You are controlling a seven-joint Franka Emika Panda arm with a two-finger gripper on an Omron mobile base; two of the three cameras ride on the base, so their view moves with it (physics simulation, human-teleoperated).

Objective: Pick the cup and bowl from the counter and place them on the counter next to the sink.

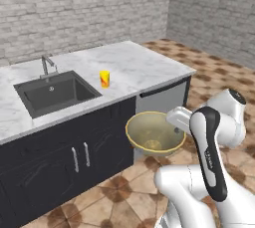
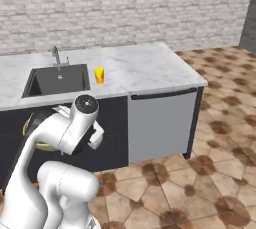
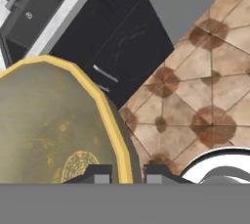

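Low in the centre of the left base view, the bowl [image 1: 154,132] hangs in the air in front of the dark cabinets [image 1: 60,157], below the level of the counter [image 1: 139,67]. The gripper [image 3: 127,171] pinches its rim: in the hand view one dark fingertip sits inside the yellow lip and the other outside, the jaws narrow and closed on the wall of the bowl. That edge grip leaves the bowl mostly upright, its opening tipped a little toward the camera, so it could be set down flat without turning the wrist far.

Up on the marble, the cup [image 1: 104,78] stands upright just beside the right edge of the sink [image 1: 55,92], near the front lip of the counter, so its part of the task looks done. The bowl's part is midway, judging by its height.

Room to move seems fair. The bowl needs to rise over the counter's front edge before going in; coming in too low would knock the rim against the cabinet face. Right of the cup in the left base view lies a broad bare stretch of marble, wide enough for the bowl, though the landing should stay apart from the cup and clear of the basin's edge.
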